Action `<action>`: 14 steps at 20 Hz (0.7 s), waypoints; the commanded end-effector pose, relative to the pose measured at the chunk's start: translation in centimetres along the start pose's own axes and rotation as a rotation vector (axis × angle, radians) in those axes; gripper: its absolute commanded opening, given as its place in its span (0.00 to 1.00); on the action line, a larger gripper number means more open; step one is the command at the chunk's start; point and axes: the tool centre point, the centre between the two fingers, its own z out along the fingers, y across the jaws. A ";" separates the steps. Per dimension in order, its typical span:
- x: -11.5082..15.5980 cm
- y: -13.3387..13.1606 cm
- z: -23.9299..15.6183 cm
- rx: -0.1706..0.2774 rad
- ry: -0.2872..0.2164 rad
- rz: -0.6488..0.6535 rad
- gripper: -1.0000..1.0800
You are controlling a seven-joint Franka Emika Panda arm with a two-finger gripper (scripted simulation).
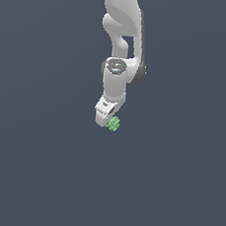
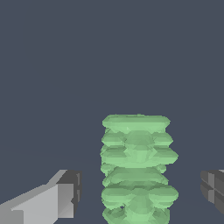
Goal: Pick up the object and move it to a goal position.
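Gripper [image 2: 139, 192] is spread wide, fingers [image 2: 61, 199] clear of the object [image 2: 138, 168] on both sides, no contact. The green bumpy lump sits between the jaws, centred. Exterior view: object [image 1: 114, 123] right at the fingertips. Reach looks done; closing, lift and carry to goal remain. No goal marker visible.

text: none legible | labels: none | numbers: none

Green ridged object [image 2: 138, 170] between spread pincer [image 2: 142, 192] fingers [image 2: 65, 194], untouched.
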 end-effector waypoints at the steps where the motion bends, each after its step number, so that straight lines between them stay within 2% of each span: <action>1: 0.0 -0.1 1.3 0.001 0.000 -0.001 0.96; 9: 0.0 0.0 3.1 0.001 0.000 -0.003 0.96; 10: 0.0 0.0 3.1 0.001 0.000 -0.003 0.00; 14: 0.0 0.0 3.1 0.001 0.000 -0.003 0.00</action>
